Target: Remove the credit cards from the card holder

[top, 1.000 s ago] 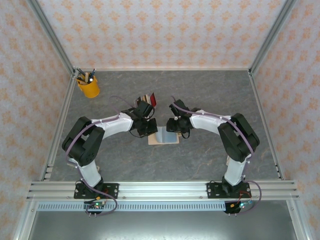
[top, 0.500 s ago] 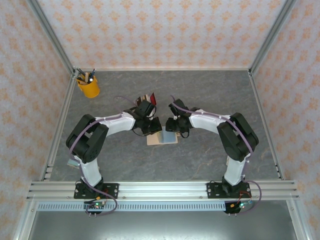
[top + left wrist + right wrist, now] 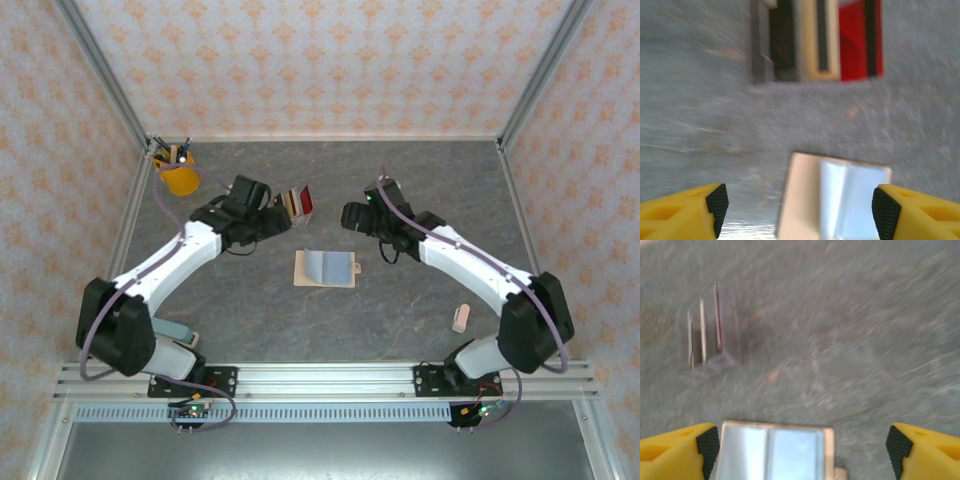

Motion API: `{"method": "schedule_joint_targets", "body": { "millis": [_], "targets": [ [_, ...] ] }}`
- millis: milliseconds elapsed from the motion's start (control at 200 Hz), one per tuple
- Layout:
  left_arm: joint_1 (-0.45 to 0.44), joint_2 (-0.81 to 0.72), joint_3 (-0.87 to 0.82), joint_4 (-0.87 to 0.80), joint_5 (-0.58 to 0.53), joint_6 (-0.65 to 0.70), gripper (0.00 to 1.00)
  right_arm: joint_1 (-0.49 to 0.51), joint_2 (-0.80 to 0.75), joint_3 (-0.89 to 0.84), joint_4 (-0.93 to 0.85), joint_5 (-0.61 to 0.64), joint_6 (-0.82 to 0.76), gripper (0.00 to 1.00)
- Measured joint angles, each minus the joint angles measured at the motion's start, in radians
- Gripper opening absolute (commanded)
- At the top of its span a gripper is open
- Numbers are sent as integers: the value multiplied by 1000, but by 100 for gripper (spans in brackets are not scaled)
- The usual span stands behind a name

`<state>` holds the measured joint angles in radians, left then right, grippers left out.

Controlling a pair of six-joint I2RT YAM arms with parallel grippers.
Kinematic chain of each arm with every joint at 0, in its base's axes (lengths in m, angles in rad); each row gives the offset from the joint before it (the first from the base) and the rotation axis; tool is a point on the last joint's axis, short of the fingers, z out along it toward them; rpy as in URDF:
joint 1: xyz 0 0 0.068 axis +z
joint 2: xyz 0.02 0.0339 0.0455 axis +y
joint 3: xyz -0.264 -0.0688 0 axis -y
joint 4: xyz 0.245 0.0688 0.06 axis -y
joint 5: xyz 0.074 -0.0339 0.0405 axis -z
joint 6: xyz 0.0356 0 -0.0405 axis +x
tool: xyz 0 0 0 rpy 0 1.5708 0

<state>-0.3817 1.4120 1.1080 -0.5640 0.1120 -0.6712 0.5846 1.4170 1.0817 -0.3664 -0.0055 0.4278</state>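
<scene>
Two grippers hang above the grey table (image 3: 430, 175), both with jaws spread wide and nothing between them. The left gripper (image 3: 800, 202) is at about 10 o'clock from the card holder (image 3: 325, 269), the right gripper (image 3: 802, 445) at about 1 o'clock. The card holder lies open and flat near the table's middle, blue-grey lining up and its small tab at 3 o'clock. Bare table surrounds it on every side, and neither gripper touches it. Three credit cards (image 3: 296, 203), dark brown, tan and red, stand on edge side by side in a clear stand (image 3: 758, 55) at 11 o'clock from the holder, apart from it. A yellow cup (image 3: 180, 178) of pens sits at 10 o'clock, close to the table's far left corner. A small pink object (image 3: 461, 318) lies at 4 o'clock, well apart. Any printing on the cards is too blurred to read.
</scene>
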Motion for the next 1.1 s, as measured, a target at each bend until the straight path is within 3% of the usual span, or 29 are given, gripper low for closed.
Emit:
{"method": "schedule_joint_targets", "body": {
  "millis": [115, 250, 480, 626, 761, 966, 1101],
  "targets": [
    [35, -65, 24, -96, -227, 18, 100, -34, -66, 0, -16, 145, -33, 100],
    [82, -126, 14, -143, -436, 25, 100, -77, -115, 0, -32, 291, -75, 100],
    [181, -203, -131, -84, -673, 26, 100, -179, -140, -39, -30, 532, -111, 100],
    [204, -174, -203, -34, -808, 32, 100, -285, -159, -152, 12, 609, -116, 100],
    [239, -138, -257, 77, -813, 103, 100, -343, -165, -275, 111, 665, -176, 100],
    [338, -100, -370, 306, -654, 265, 100, -428, -165, -446, 319, 658, -261, 100],
    [349, -100, -473, 517, -578, 396, 100, -442, -171, -551, 479, 593, -303, 100]
  ]
}}
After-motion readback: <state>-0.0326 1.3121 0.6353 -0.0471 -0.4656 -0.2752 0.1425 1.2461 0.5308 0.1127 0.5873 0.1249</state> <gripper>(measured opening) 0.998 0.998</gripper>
